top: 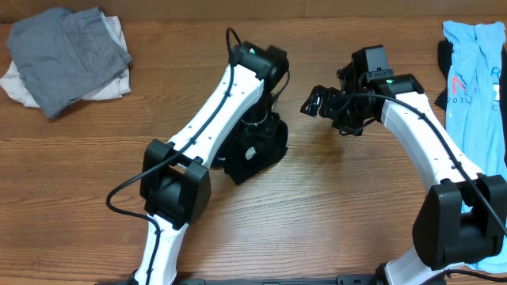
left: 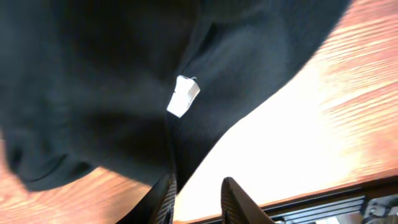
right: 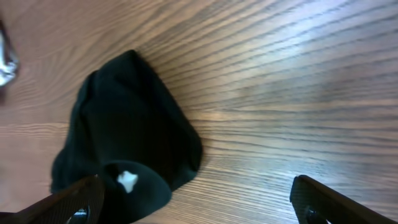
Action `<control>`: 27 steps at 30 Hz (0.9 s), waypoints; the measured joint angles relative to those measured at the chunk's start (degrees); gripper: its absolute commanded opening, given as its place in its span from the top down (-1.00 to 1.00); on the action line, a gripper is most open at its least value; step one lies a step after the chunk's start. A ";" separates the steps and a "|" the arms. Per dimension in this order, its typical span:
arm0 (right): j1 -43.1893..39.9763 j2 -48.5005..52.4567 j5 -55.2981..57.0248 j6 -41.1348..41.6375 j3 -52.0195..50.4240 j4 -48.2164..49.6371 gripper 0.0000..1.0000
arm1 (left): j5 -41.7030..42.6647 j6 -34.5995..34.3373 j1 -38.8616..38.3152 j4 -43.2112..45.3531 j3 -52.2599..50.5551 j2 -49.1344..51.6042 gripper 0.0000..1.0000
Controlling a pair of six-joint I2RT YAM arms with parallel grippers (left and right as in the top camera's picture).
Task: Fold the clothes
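In the overhead view, the black shirt is seen as a small bunched heap near the middle of the table. It is largely covered by the left arm, which is bent down over it, and the left gripper itself is hidden there. The heap is nowhere near flat, so spreading is judged to be needed before any fold. The right gripper is held at 2 o'clock from the heap, apart from it and over bare wood, seemingly kept out of the left arm's way. A grey and white pile is kept at 10 o'clock and a blue shirt at the 3 o'clock edge. Both are well apart from the heap, which leaves the middle as working room.

In the left wrist view, black cloth fills the frame from 9 to 1 o'clock, with a white tag showing near the centre. The left gripper is narrowly parted; bright table is seen in the gap and nothing is seen clamped. The cloth's edge reaches the tip of the finger at 7 o'clock, but whether it is touched cannot be told.

In the right wrist view, the right gripper's fingers are spread wide at 7 and 5 o'clock with wood and part of the black shirt between them, and nothing is held. The black shirt lies as a mound at 8 o'clock, its tag turned up, just beside the finger on that side.
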 measured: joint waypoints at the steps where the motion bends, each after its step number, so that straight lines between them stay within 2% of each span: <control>1: 0.00 0.00 -0.81 0.20 0.00 0.39 -1.00 | -0.02 0.00 0.48 -0.90 1.84 0.00 0.28; 6: 0.00 0.00 -3.82 0.37 0.00 2.62 -1.00 | 0.00 -0.13 3.54 -2.38 4.17 -0.57 -0.01; 10: 0.00 0.00 -4.83 0.44 0.00 2.93 -1.00 | -0.02 -0.24 5.27 -1.92 0.22 -0.59 -0.05; 11: 0.00 0.00 -4.94 0.39 0.00 2.91 -1.00 | -0.04 -0.26 5.35 -1.44 -1.16 -0.59 -0.10; 13: 0.00 0.04 -5.05 0.39 0.00 2.93 -1.00 | 0.00 -0.57 5.27 0.55 -3.58 -0.59 -0.37; 17: 0.02 0.87 -5.92 0.39 0.00 3.21 -1.00 | 0.02 -1.95 5.14 2.32 -6.62 -0.59 -0.54; 27: 0.07 5.70 -12.17 0.44 -0.02 6.62 -0.97 | 0.02 -3.30 5.14 4.04 -14.95 -0.59 -0.52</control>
